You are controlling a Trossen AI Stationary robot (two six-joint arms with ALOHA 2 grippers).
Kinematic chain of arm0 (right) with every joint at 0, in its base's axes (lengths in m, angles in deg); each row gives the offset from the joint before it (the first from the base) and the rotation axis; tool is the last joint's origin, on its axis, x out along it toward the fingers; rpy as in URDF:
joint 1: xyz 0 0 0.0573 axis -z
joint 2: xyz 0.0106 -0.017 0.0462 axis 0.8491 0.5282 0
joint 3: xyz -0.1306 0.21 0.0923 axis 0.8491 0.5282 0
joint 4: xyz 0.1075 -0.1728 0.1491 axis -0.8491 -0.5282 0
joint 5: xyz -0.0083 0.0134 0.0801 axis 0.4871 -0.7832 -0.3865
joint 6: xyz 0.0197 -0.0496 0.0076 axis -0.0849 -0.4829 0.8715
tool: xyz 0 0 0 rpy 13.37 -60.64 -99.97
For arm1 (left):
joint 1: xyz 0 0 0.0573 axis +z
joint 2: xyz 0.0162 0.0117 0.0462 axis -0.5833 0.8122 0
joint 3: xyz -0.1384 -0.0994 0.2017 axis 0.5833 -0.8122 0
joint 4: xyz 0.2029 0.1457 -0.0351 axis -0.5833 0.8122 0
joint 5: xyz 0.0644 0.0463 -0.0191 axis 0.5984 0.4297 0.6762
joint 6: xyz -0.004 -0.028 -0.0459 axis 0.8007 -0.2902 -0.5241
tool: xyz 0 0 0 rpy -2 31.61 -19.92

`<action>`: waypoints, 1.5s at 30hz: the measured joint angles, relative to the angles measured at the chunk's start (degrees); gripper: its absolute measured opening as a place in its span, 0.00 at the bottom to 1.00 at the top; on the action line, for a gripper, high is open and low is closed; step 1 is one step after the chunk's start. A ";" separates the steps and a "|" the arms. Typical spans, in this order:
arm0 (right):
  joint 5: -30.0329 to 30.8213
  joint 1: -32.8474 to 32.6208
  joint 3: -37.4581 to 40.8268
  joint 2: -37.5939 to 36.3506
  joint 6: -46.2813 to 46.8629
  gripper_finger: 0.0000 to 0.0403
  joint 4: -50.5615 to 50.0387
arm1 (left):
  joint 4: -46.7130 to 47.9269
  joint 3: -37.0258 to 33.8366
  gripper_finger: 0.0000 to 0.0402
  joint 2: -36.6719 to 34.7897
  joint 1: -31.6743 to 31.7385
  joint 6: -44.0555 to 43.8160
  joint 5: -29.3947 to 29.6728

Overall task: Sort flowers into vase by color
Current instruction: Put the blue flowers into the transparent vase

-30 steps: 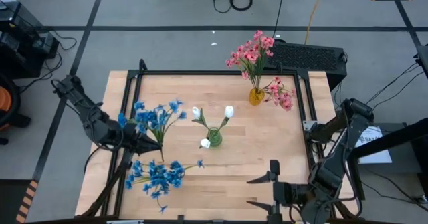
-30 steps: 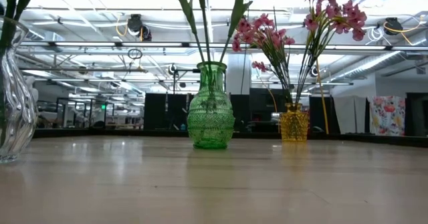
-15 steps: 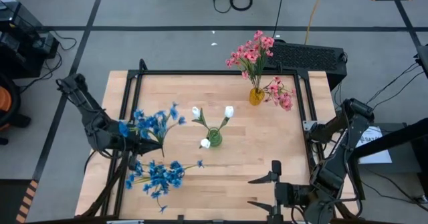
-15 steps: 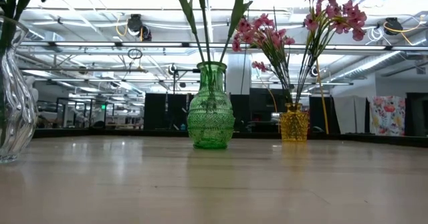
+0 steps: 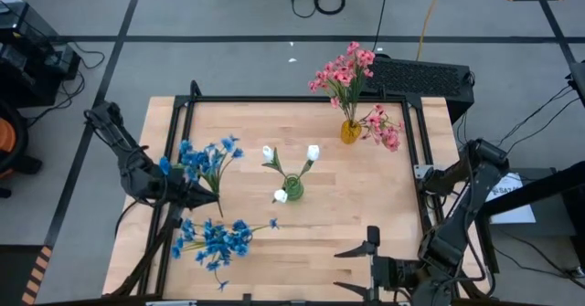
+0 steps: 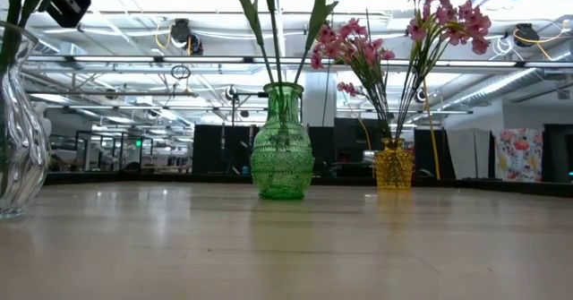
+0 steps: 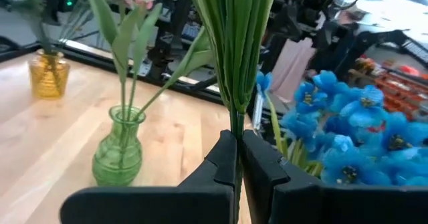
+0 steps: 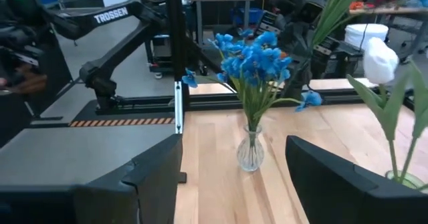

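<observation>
Left wrist view: left gripper pinches blue flowers' green stems

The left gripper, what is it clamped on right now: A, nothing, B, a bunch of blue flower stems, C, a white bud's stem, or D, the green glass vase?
B: the left wrist view shows the left gripper shut on a bundle of thin green stems, and from above those stems carry the blue blossoms.
</observation>
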 joint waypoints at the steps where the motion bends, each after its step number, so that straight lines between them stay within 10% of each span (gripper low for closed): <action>1: -0.01 0.00 0.00 0.30 -0.72 0.64 0.71 | -1.08 -0.73 0.03 -0.28 0.00 0.48 -0.43; 20: -0.01 0.08 0.00 0.57 -5.58 0.64 4.76 | -2.96 -2.00 0.03 -6.49 7.44 12.73 -14.83; 45: -0.25 0.39 0.00 0.55 -5.38 0.64 4.61 | -33.05 -19.77 0.03 -6.06 15.80 17.77 -29.12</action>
